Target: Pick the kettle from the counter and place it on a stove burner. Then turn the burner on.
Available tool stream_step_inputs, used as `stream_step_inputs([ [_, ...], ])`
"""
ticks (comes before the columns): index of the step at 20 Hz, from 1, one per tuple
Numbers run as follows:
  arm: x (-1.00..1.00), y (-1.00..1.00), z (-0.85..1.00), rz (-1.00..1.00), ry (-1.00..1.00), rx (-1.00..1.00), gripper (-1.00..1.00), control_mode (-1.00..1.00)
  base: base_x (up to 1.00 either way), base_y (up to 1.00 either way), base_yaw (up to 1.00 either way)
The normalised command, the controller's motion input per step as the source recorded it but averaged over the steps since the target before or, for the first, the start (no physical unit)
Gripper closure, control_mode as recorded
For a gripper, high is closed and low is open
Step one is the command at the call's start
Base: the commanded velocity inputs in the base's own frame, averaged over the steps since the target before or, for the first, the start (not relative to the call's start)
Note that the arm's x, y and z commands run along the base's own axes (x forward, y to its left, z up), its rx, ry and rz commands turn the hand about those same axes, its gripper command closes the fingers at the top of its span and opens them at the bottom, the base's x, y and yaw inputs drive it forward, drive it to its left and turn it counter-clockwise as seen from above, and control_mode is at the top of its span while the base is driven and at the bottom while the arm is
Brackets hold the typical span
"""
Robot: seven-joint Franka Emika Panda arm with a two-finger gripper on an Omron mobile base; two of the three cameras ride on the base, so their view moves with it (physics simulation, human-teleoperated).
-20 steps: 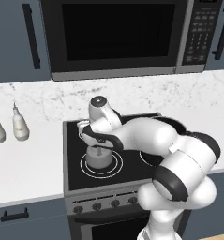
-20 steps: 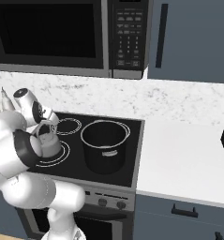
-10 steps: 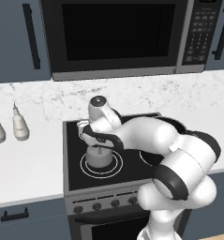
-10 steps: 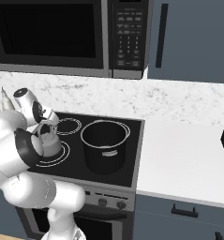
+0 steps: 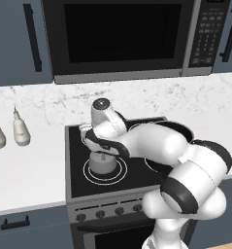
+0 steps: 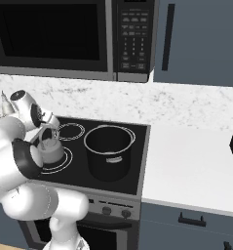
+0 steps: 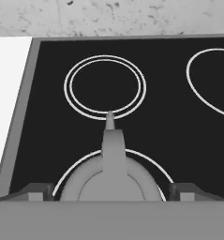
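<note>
Now, left base view: kettle sits inside the stove burner — the large double ring at the front left of the black cooktop. The end effector is just above it, right over the handle; the arm's wrist covers the fingers, so I cannot tell from this side whether they grip. Two white bottles stand on the counter to the left, well apart from the stove. A microwave hangs above.

Right base view: kettle on the stove burner, its thin handle rising upright into the end effector. The fingers sit close about the handle top, but contact is too small to judge. A tall black pot stands just beside, on the right half of the cooktop. A smaller double ring lies behind the kettle.

Hand view: kettle directly below, centred on the stove burner ring. Two dark fingertips stand at either side of the body, apart from it — the jaws look spread, nothing clamped between them. The small ring is beyond; the counter is at left.
</note>
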Motion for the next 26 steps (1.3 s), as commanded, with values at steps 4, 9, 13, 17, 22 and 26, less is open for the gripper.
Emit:
stream_step_inputs([
  [4, -0.99, 0.01, 0.4, 0.04, -0.37, 0.0, -1.0, -1.0, 0.0, 0.0, 0.0],
  [9, -1.0, 0.09, -0.11, 0.12, -0.33, -0.07, -1.0, -1.0, 0.0, 0.0, 0.0],
  [13, -1.0, 0.27, -0.82, 0.13, -0.13, -0.19, -1.0, -1.0, 0.0, 0.0, 0.0],
  [17, -1.0, 0.39, -1.0, 0.13, -0.08, -0.32, -1.0, -1.0, 0.0, 0.0, 0.0],
  [22, -1.0, 0.62, -1.0, 0.12, -0.1, -0.37, -1.0, -1.0, 0.0, 0.0, 0.0],
  [26, -0.81, 0.46, -0.87, 0.12, -0.39, -0.11, -1.0, -1.0, 0.0, 0.0, 0.0],
])
